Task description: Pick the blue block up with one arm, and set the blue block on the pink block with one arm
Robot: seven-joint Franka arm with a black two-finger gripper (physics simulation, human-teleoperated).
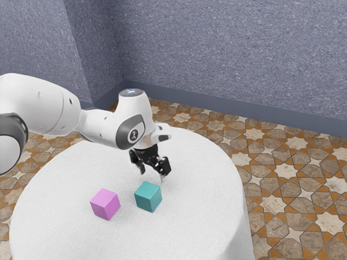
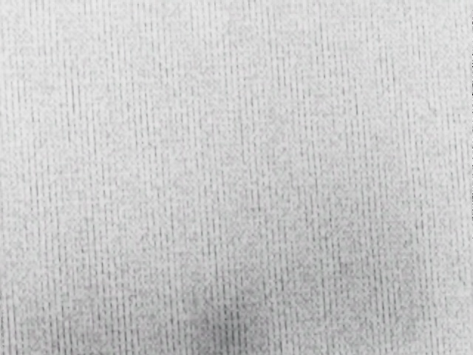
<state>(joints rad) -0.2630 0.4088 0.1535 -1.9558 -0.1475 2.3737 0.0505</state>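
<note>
In the exterior view, the blue block (image 1: 148,196), teal in shade, sits on the round white surface (image 1: 206,179), just below and in front of the tool (image 1: 153,169) and not touching it. The pink block (image 1: 105,203) rests beside it, toward the exterior view's left, with a small gap between them. The arm (image 1: 81,122) reaches in from the exterior view's left, its hand pointing down, the tool's fingers apart and holding nothing.

In the wrist view, the surface's (image 2: 236,148) pale woven cloth lies under the hand, with a faint dark shadow (image 2: 214,333) on it.

Blue-grey walls (image 1: 227,43) enclose a patterned tile floor (image 1: 293,168) and round white table (image 1: 206,184).
</note>
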